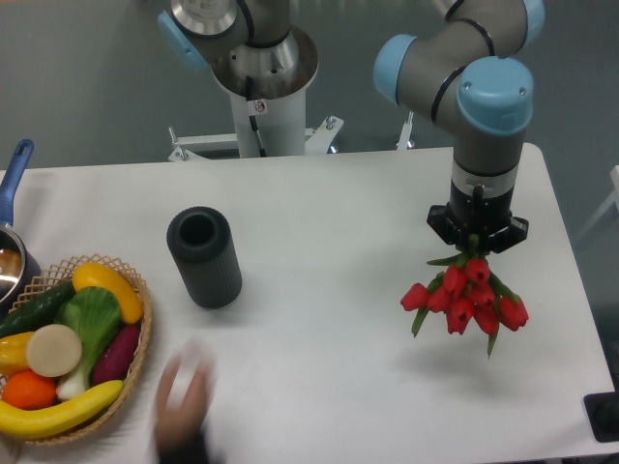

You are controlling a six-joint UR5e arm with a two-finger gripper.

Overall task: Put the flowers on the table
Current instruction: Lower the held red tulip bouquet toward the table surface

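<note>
The flowers [467, 296], a bunch of red tulips with green leaves, hang heads down from my gripper [476, 244] at the right side of the white table [329, 213]. The gripper points straight down and is shut on the stems, which are mostly hidden between the fingers. The flower heads hang above the tabletop; a faint shadow lies under them. The lowest heads do not touch the table.
A dark grey cylindrical vase [204, 256] stands left of centre. A wicker basket [135, 340] of fake fruit and vegetables sits at the front left. A pot with a blue handle [14, 174] is at the left edge. A blurred hand [184, 401] shows at the front edge.
</note>
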